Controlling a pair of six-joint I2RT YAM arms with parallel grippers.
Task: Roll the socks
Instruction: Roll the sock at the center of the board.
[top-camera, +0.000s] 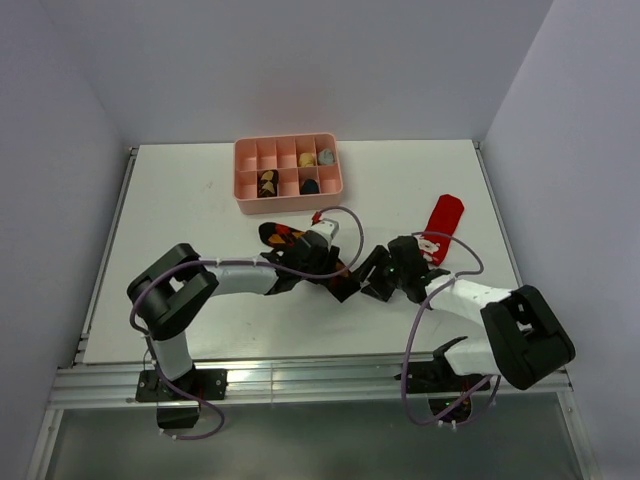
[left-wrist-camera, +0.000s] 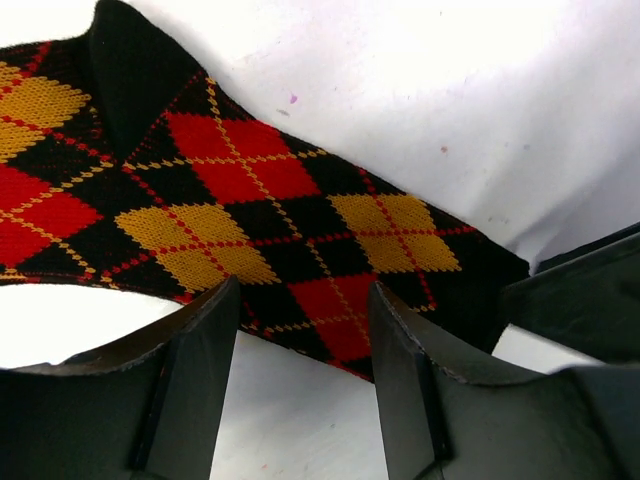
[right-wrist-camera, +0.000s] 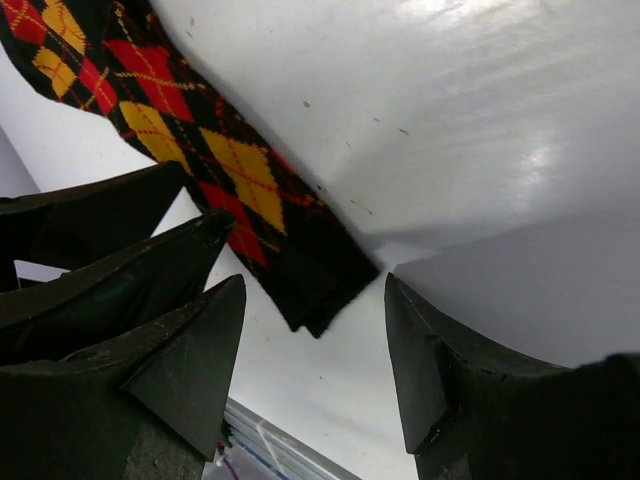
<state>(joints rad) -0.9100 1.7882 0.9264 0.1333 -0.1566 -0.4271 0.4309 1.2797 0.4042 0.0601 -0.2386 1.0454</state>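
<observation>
- At mid-table, the argyle sock (top-camera: 283, 236) lies flat on the white table (top-camera: 200, 200), black with red and yellow diamonds, running slantwise from near the tray toward the arms.
- From above, the left arm's wrist covers the sock's middle; both ends show clearly.
- The left gripper (left-wrist-camera: 303, 300) hangs low over the sock's edge. Its jaws stand apart, the cloth lying beyond them, not pinched.
- The right gripper (right-wrist-camera: 315, 290) faces it from the other side. Its jaws are also apart, and the sock's black end lies on the table between them, untouched.
- The two grippers crowd close, tip to tip; each one's dark fingers show at the side of the other's wrist view.
- The red sock (top-camera: 445, 215) lies well apart at the right, beside the right arm.
- The pink tray (top-camera: 288, 208) sits behind the argyle sock, with small dark, yellowish and grey items in four of its compartments.
- Purple cables (top-camera: 430, 310) loop off both arms.
- Pale walls (top-camera: 60, 120) close in the table on three sides.
</observation>
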